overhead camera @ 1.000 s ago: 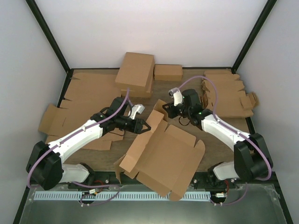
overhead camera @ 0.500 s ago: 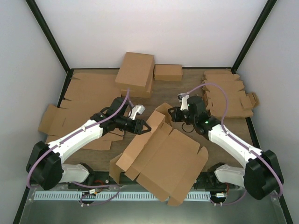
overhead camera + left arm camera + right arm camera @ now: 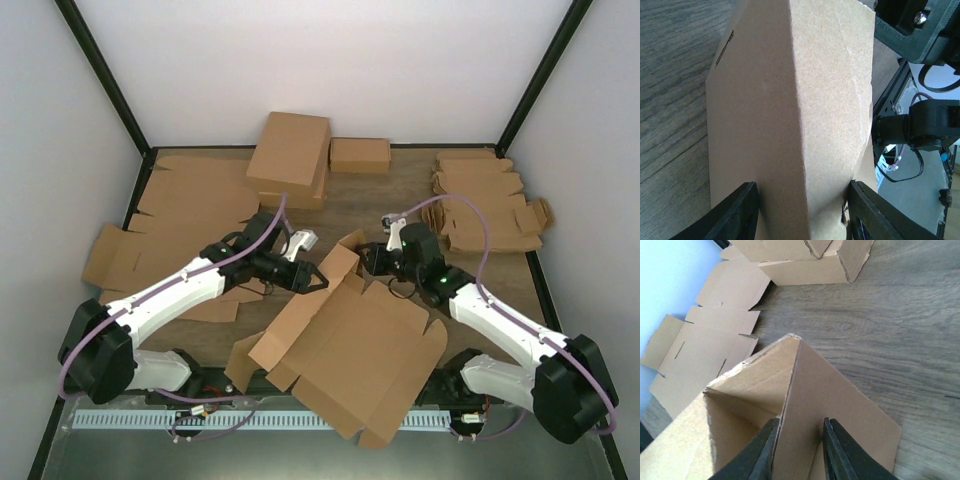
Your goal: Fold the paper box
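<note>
Each arm is built from white tube links joined by black housings: left arm (image 3: 170, 295), right arm (image 3: 500, 320). The largest black housings are the elbows, at 8 o'clock and 4 o'clock in the top view. One purple cable (image 3: 450, 198) runs along each arm from shoulder to wrist. A white camera housing (image 3: 298, 243) caps each wrist. The right arm carries a green light (image 3: 441, 281) on its forearm joint. The left gripper (image 3: 318, 283) and right gripper (image 3: 366, 260) are black. The fingers (image 3: 762, 452) are black, smooth and tapered. A silver screw (image 3: 921, 18) shows at 1 o'clock in the left wrist view.
</note>
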`<state>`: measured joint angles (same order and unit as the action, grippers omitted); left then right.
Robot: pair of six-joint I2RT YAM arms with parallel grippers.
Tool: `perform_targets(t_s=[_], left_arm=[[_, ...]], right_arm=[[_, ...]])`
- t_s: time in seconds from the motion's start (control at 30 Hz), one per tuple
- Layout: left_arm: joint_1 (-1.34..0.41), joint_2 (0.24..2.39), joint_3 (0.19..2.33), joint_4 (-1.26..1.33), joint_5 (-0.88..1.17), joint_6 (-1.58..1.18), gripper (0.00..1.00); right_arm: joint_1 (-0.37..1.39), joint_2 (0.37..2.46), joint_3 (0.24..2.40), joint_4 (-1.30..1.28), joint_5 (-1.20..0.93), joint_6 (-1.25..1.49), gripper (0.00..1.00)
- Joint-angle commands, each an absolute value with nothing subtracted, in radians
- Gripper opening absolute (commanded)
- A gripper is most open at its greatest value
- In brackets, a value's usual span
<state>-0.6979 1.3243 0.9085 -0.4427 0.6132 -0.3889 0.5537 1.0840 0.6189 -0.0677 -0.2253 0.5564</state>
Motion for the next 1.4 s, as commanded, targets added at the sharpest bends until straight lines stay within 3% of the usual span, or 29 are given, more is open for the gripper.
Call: perform_targets(t_s=[0.0,0.2,0.33,0.5,0.63,0.87,1.37], left_arm=[[-0.705,1.347,0.921,-0.46,0.58,-0.384,0.51],[-0.705,1.345,0.937,-0.481,0.563,-0.379,0.51],[-0.706,1.34,0.933,-0.485,0.557,-0.38,0.51],[-0.706,1.344,0.929,-0.482,0.553,-0.382,0.51],[-0.705,1.341,0.93,-0.483,0.539,-0.386,0.51],[-0.705,1.342,0.938,-0.483,0.525,-0.393,0.51],[-0.705,1.355,0.945,-0.474,0.533,-0.4,0.51]], right_arm=[[0.567,1.065,0.58,-0.027,-0.148,0.498,0.28],[0.566,1.091,0.544,0.026,-0.093,0.467,0.34],[0.567,1.106,0.536,0.028,-0.122,0.486,0.23],[0.566,1.098,0.54,0.013,-0.157,0.505,0.19],[0.566,1.09,0.553,-0.006,-0.176,0.52,0.09],[0.588,1.084,0.639,-0.09,-0.212,0.614,0.03],[0.692,1.15,0.686,-0.107,-0.182,0.848,0.01]])
